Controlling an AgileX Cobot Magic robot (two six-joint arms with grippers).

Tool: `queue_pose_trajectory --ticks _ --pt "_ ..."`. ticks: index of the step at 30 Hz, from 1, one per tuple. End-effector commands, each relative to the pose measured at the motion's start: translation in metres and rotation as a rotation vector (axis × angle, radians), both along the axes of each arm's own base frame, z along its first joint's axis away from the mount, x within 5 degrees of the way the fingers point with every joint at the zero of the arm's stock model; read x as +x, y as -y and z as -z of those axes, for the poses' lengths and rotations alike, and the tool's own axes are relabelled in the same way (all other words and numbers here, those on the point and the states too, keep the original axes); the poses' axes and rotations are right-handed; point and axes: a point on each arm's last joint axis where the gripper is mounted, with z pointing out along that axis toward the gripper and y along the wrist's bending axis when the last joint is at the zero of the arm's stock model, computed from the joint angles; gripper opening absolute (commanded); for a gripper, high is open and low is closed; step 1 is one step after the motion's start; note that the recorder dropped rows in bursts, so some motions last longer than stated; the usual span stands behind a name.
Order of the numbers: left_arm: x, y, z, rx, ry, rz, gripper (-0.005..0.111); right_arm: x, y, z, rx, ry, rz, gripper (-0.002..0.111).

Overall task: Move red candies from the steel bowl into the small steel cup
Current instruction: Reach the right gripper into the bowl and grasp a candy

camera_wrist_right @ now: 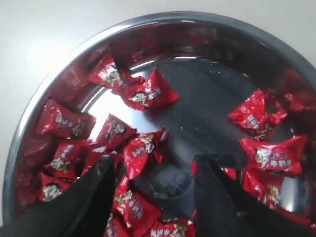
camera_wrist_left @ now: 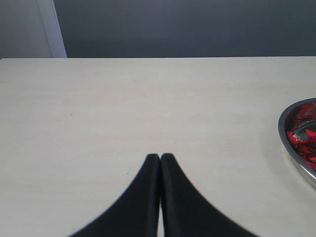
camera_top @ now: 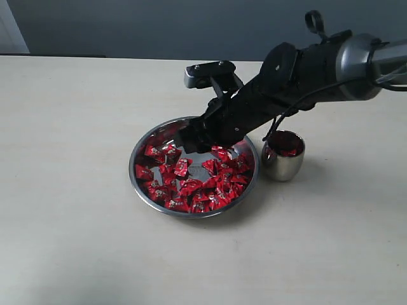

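- Red candies [camera_top: 191, 184] lie heaped in the steel bowl [camera_top: 135, 166], the biggest of the task's things, directly beneath the right pincer [camera_wrist_right: 154, 163]. The bowl's polished floor looks slick, so I judge the wrappers will skate on it when nudged.
- Right pincer: its jaws are partly open and empty, held over the bowl. Its fingertips [camera_wrist_right: 101, 168] hover above the candies.
- Left pincer [camera_wrist_left: 160, 157]: its jaws are pressed together on nothing, above the bare table [camera_wrist_left: 123, 98], with the bowl's rim off to its side.
- Small steel cup [camera_top: 283, 166]: it stands just beside the bowl, under the right pincer's arm, and already holds a few red pieces. It is probably light and easy to tip.
- Single candy: likely featherweight, crinkly and slippery. It is best pinched across the plump middle, not by the thin wrapper ends.
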Motion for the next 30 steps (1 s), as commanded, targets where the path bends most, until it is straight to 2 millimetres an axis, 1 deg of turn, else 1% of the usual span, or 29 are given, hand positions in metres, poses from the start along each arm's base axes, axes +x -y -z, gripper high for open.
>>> queue_pose_trajectory --ticks 1,2,7,11,18,20,24,27,28,30 --pt "0.000 0.000 0.000 0.001 0.008 0.005 0.000 0.007 -0.002 0.013 0.002 0.008 0.037 0.047" --pt "0.000 0.000 0.000 0.001 0.008 0.005 0.000 0.010 -0.006 0.017 0.004 -0.013 0.030 0.047" --pt "0.000 0.000 0.000 0.001 0.008 0.005 0.000 0.023 -0.021 0.023 0.023 -0.042 0.002 0.047" --pt "0.000 0.000 0.000 0.001 0.008 0.005 0.000 0.028 -0.025 0.026 0.012 -0.039 -0.021 0.047" --pt "0.000 0.000 0.000 0.001 0.008 0.005 0.000 0.023 -0.027 0.031 -0.003 -0.087 -0.058 0.047" --pt "0.000 0.000 0.000 0.001 0.008 0.005 0.000 0.023 -0.027 0.035 -0.010 -0.094 -0.059 0.047" --pt "0.000 0.000 0.000 0.001 0.008 0.005 0.000 0.020 -0.027 0.050 -0.029 -0.148 -0.073 0.047" --pt "0.000 0.000 0.000 0.001 0.008 0.005 0.000 0.020 -0.027 0.052 -0.032 -0.148 -0.071 0.047" --pt "0.000 0.000 0.000 0.001 0.008 0.005 0.000 0.021 -0.027 0.051 -0.029 -0.139 -0.067 0.045" --pt "0.000 0.000 0.000 0.001 0.008 0.005 0.000 0.023 -0.027 0.047 -0.025 -0.118 -0.059 0.034"
